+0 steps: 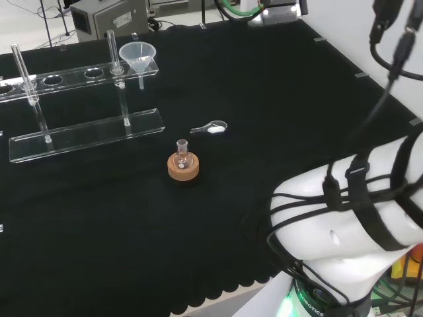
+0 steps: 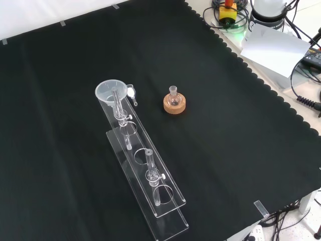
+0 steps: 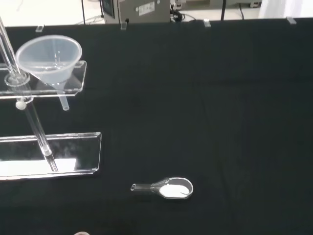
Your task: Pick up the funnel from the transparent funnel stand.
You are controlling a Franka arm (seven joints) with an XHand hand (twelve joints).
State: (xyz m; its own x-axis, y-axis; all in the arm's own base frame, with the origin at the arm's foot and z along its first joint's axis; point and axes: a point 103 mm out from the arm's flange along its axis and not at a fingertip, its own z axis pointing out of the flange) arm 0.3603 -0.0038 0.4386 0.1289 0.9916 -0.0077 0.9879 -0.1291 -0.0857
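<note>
At the stand's [image 1: 86,99] end hole your funnel [image 1: 138,57] sits upright; you cannot tell the fingers' state.

Before me: small clear glass flask [image 1: 182,151] upright on round cork ring stand [image 1: 183,166], mid black cloth [image 1: 277,99]. Near it, apart, clear glass weighing scoop [image 1: 210,128] lying flat, white powder in its bowl. My wrist camera sees scoop too [image 3: 165,188].

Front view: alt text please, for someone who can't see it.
A clear funnel sits in the end hole of a transparent funnel stand on black cloth. Beside it lie a small scoop of white powder and a little flask on a cork ring.
</note>
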